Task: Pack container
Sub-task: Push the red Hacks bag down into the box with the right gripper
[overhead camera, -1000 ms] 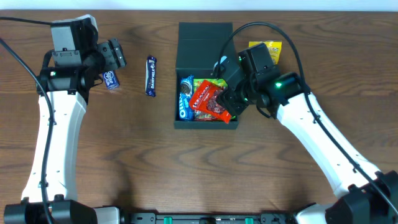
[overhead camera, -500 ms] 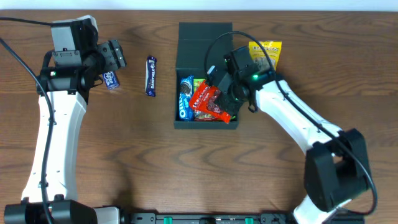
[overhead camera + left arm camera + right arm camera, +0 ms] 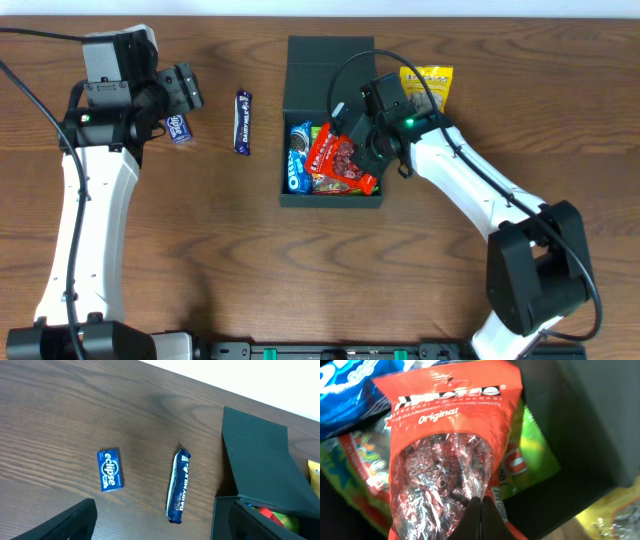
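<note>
The dark teal container (image 3: 330, 60) stands open at the table's middle, its flap lid (image 3: 255, 460) folded back. Inside, a red snack packet (image 3: 340, 164) lies on top of a blue Oreo packet (image 3: 297, 160) and a green packet (image 3: 535, 450). My right gripper (image 3: 352, 150) is shut, jaws pressed together, with its tips (image 3: 481, 502) down against the red packet (image 3: 450, 435) near the container's right wall (image 3: 580, 420). At the far left my left gripper (image 3: 188, 88) hangs open above the table, and nothing lies between its fingers (image 3: 75, 520).
A blue Dairy Milk bar (image 3: 242, 122) (image 3: 179, 487) and a small blue Eclipse packet (image 3: 179, 128) (image 3: 110, 470) lie on the wood left of the container. A yellow packet (image 3: 428, 82) (image 3: 615, 520) lies just right of it, behind my right arm.
My right gripper's shut jaws press on the red packet, which now lies slightly farther back and to the right in the container. The left arm has not moved.
</note>
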Robot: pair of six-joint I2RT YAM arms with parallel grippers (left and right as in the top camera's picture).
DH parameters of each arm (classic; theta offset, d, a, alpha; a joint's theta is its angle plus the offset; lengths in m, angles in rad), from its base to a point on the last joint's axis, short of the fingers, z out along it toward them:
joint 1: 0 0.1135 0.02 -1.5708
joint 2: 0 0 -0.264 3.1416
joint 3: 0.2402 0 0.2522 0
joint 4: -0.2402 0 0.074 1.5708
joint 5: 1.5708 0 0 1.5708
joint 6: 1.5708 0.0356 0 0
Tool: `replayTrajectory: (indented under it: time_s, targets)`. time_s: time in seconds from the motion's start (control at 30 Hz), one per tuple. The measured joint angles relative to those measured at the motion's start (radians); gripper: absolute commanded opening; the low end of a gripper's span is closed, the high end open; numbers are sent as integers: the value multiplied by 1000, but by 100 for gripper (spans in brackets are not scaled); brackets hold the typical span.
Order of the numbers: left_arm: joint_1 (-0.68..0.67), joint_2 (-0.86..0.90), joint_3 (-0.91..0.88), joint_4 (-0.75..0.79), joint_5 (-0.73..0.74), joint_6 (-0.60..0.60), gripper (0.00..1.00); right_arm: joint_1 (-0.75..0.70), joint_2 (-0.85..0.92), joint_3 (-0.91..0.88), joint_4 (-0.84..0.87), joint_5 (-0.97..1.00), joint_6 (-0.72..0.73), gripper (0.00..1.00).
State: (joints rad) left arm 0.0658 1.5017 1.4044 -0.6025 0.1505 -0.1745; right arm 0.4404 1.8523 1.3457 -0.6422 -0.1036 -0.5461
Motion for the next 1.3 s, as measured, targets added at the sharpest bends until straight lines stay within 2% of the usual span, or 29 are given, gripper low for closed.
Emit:
replayTrajectory:
  time_s: [0.3,0.47,0.77,1.03,1.3]
  targets:
    - [0,0,0,0,0,0,85,-6,2,0,139,4,-145,1]
    - [0,0,0,0,0,0,84,-23,5,0,200,4,-170,1]
    - [0,0,0,0,0,0,84,-26,-3,0,223,-7,-174,1]
    - [0,0,0,0,0,0,84,-26,-100,0,280,-161,-145,1]
    - [0,0,0,0,0,0,84,-26,-95,0,306,-259,-102,1]
